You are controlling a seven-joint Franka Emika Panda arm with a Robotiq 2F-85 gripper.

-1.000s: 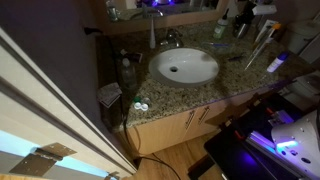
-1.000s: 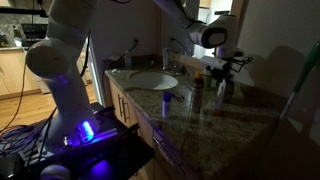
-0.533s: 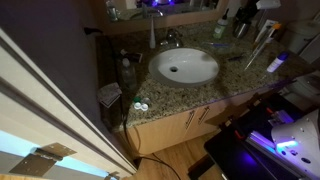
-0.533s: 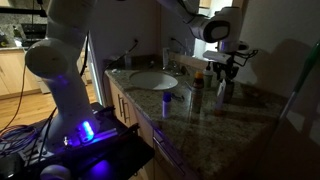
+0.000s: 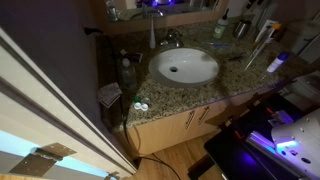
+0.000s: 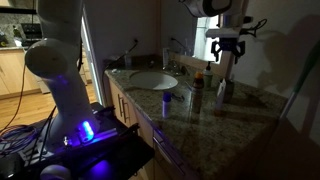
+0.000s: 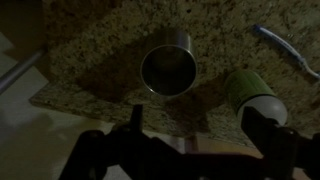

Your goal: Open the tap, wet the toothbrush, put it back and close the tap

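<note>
The chrome tap (image 5: pixel 170 39) stands behind the white oval basin (image 5: pixel 185 66). In the wrist view a steel cup (image 7: pixel 168 68) sits on the granite counter right below my gripper (image 7: pixel 198 130). The dark fingers (image 7: pixel 262 125) are spread wide with nothing between them. A pale toothbrush (image 7: pixel 287 50) lies flat on the counter to the cup's right. In an exterior view the gripper (image 6: pixel 228 45) hangs open, well above the cup (image 6: pixel 222 88). No water can be seen running from the tap.
A green bottle with a white cap (image 7: pixel 252 96) stands beside the cup. A slim white bottle (image 5: pixel 152 35) stands left of the tap. Small bottles and jars (image 5: pixel 222 30) crowd the back of the counter. The robot's base (image 6: pixel 60 90) stands by the cabinet.
The gripper has opened from nearly shut to wide and risen straight up away from the cup. Nothing else moved.
</note>
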